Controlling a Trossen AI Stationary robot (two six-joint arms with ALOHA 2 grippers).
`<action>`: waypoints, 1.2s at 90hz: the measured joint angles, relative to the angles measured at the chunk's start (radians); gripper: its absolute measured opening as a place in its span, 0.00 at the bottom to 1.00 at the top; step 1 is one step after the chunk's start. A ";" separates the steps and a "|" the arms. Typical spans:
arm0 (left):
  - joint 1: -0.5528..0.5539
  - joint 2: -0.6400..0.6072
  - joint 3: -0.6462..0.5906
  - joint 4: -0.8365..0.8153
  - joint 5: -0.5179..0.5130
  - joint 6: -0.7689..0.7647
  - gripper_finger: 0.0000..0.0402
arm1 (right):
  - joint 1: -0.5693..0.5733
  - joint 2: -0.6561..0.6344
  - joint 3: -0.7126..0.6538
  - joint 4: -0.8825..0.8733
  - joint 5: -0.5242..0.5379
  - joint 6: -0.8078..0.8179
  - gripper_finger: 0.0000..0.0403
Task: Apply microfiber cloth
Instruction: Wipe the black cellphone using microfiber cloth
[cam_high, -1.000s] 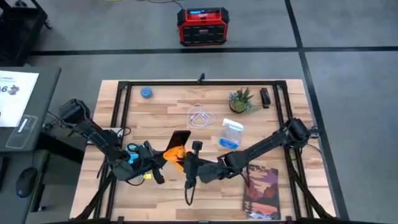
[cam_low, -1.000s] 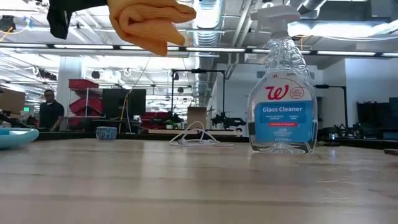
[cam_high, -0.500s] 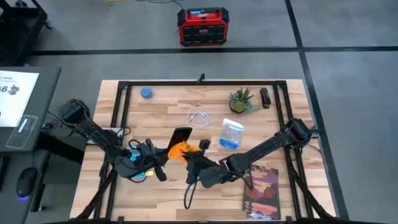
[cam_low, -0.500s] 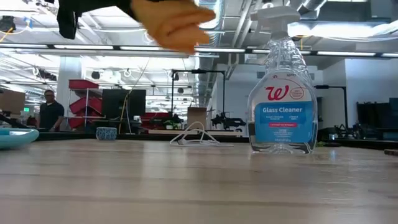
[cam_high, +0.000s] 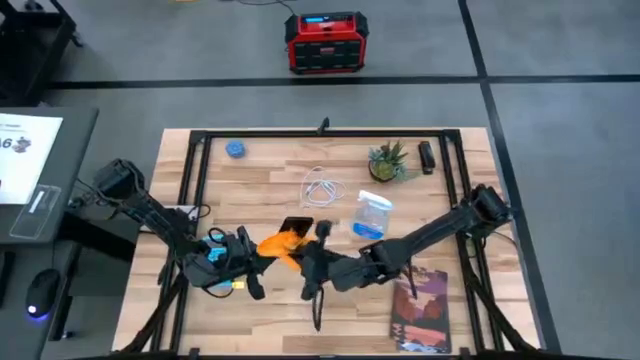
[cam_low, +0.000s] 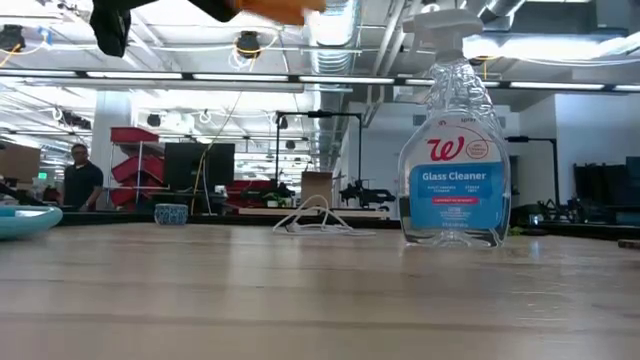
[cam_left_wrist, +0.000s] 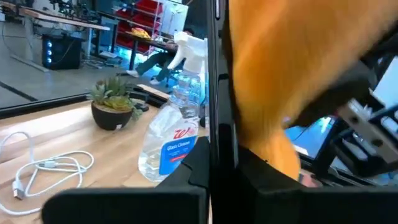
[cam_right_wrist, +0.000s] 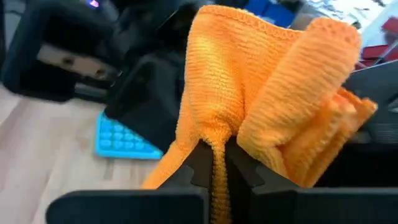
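My left gripper (cam_high: 247, 262) holds a black smartphone (cam_high: 297, 227) up in the air over the table's near left part. In the left wrist view the phone shows edge-on (cam_left_wrist: 215, 93). The orange microfiber cloth (cam_high: 279, 245) is bunched against one face of the phone (cam_left_wrist: 273, 81), and my right gripper (cam_high: 306, 262) is shut on it. In the low view only the cloth's lower edge (cam_low: 272, 8) shows at the top. My left gripper pinches the smartphone's lower end (cam_left_wrist: 214, 163) between its two fingers, one on each face. The phone stands up beyond the fingers, clear of the table. My right gripper pinches a gathered fold of the cloth (cam_right_wrist: 215, 155) between its two fingers, several layers thick. The loose cloth (cam_right_wrist: 267, 81) bulges beyond the fingertips, clear of the table, against the phone.
A glass cleaner spray bottle (cam_high: 372, 215) stands right of the phone. A white cable (cam_high: 322, 188), a potted plant (cam_high: 388, 162) and a small blue bowl (cam_high: 235, 149) lie farther back. A dark reddish book (cam_high: 422, 305) lies near right; a blue nubbed pad (cam_right_wrist: 121, 142) lies under the left arm.
My right gripper has carried the cloth across the phone's face, first toward the table's right and then up; in the low view the cloth has risen almost out of the top. My left gripper has kept hold of the phone, nearly still.
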 joint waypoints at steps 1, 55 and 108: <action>0.000 0.001 0.000 0.000 0.000 0.000 0.02 | 0.001 0.000 0.000 -0.003 0.014 -0.005 0.00; -0.001 -0.002 0.001 -0.004 -0.006 0.000 0.02 | 0.017 -0.020 -0.001 -0.087 0.229 -0.061 0.00; -0.001 -0.003 0.003 -0.032 -0.012 -0.014 0.02 | 0.017 -0.044 -0.003 -0.021 0.324 -0.032 0.00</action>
